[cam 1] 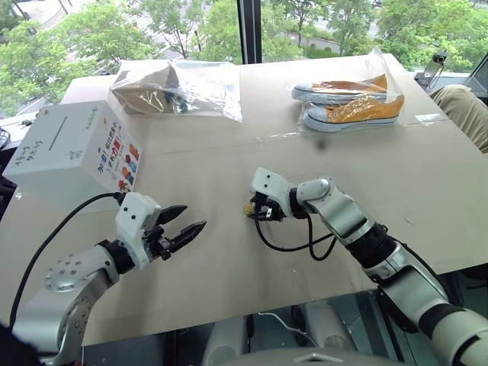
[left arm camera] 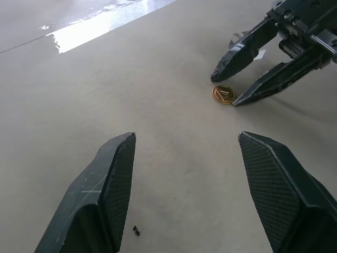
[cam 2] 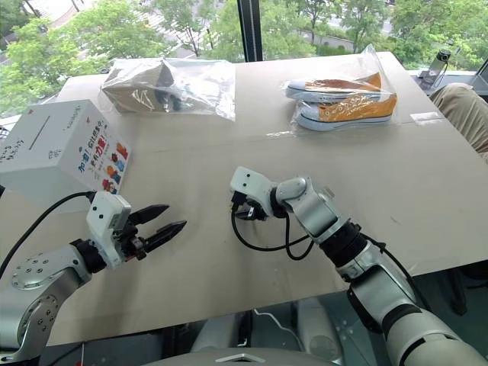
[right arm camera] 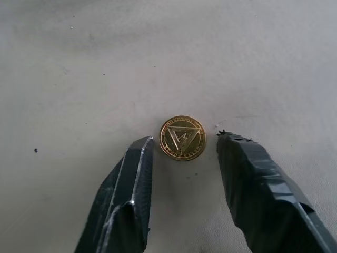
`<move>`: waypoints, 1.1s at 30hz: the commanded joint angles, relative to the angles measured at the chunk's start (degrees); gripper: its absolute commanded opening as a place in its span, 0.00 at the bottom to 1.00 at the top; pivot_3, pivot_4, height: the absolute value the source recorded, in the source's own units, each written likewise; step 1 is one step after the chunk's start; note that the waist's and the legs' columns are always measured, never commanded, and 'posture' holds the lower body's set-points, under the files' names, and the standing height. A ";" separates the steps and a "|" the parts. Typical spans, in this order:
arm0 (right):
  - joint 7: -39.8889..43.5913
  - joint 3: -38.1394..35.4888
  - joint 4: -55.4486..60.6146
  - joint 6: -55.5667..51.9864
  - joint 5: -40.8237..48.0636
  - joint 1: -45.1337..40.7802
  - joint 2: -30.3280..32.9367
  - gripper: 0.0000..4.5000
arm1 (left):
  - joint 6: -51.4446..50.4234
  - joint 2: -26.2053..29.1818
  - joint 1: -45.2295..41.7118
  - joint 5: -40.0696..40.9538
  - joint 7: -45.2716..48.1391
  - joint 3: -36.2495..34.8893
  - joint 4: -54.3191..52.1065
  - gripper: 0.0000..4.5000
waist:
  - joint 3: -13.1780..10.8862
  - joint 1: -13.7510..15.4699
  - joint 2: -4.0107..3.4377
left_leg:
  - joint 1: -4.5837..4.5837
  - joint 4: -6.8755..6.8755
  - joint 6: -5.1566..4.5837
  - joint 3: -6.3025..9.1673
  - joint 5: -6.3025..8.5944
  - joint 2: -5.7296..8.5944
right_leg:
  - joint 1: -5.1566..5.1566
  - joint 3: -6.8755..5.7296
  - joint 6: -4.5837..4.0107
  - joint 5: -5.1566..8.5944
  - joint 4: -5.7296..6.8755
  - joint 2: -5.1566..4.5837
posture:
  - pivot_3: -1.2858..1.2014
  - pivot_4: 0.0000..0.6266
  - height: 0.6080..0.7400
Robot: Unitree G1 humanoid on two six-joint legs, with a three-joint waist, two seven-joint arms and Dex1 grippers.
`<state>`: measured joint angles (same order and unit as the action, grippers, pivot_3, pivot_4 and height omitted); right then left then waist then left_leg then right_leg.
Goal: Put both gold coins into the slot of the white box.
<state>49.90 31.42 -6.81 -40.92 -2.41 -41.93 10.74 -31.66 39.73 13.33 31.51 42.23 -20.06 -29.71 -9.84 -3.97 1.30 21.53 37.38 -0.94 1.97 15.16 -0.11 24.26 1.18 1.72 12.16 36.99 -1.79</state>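
On the smooth tan worktop lies a round shiny gold coin, flat between the black fingers of the right end effector, open and not touching it. The left end effector hangs open nearby. The white box sits far left.

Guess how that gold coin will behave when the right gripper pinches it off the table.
The gold coin lies flat on the table, so the right gripper fingertips likely have little edge to catch. Its polished face looks slippery; it may skid. If tipped on edge, it could roll.
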 commanded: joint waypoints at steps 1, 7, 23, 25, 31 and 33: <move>1.09 3.09 -3.15 -0.89 -0.14 1.99 -0.55 0.13 | 1.28 0.36 -0.16 -0.03 0.48 -0.59 -0.18 0.70 | 0.00 -0.01 0.00 | 0.00 0.00 0.00 0.00 0.00 0.00 | 0.00 0.00 0.00 0.00 0.00 0.00 | 0.52 0.24 1.00; 1.35 3.37 -3.30 -0.37 -0.28 1.96 -0.42 0.13 | 1.14 0.37 -0.05 0.00 0.46 -0.60 -0.39 0.70 | 0.00 -0.03 0.00 | 0.00 -0.04 0.00 -0.01 0.00 -0.01 | 0.01 0.01 -0.01 0.00 -0.01 0.00 | 0.52 0.24 1.00; 0.18 -4.62 0.51 17.38 3.45 2.37 -1.76 0.13 | -3.96 -9.70 -6.88 11.85 -6.66 -1.53 0.25 0.70 | -0.07 0.93 0.01 | 0.44 -0.02 0.01 0.00 0.00 0.02 | 0.35 -0.04 0.01 -0.04 -0.02 -0.09 | 0.52 0.24 1.00; 0.57 -4.92 -0.30 22.48 3.56 2.58 -1.76 0.13 | -5.33 -11.45 -8.40 14.10 -8.39 -1.64 0.90 0.70 | -0.07 1.42 0.01 | 0.46 -0.01 0.02 -0.01 0.00 0.04 | 0.37 -0.05 0.01 -0.04 -0.04 -0.12 | 0.52 0.24 1.00; -0.33 -5.97 -1.99 33.14 3.60 3.38 -2.70 0.13 | -8.15 -15.75 -12.20 19.52 -14.07 -1.50 3.92 0.70 | -0.07 1.80 0.02 | 0.47 -0.02 0.09 0.01 0.04 0.05 | 0.36 -0.08 0.01 -0.04 -0.07 -0.13 | 0.52 0.24 1.00; -1.11 -6.24 -2.82 35.53 3.28 3.39 -3.13 0.13 | -8.26 -16.14 -12.75 19.75 -14.94 -1.03 4.45 0.70 | -0.07 1.77 0.02 | 0.46 -0.02 0.09 0.01 0.04 0.06 | 0.36 -0.06 0.01 -0.04 -0.07 -0.13 | 0.52 0.24 1.00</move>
<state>49.49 26.42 -10.24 -8.42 0.55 -38.55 8.48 -40.01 23.64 1.09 49.85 28.04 -20.42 -24.85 -9.91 -2.20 1.32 21.99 37.37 -0.85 1.98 15.21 -0.04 24.62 1.12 1.73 12.12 36.92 -1.91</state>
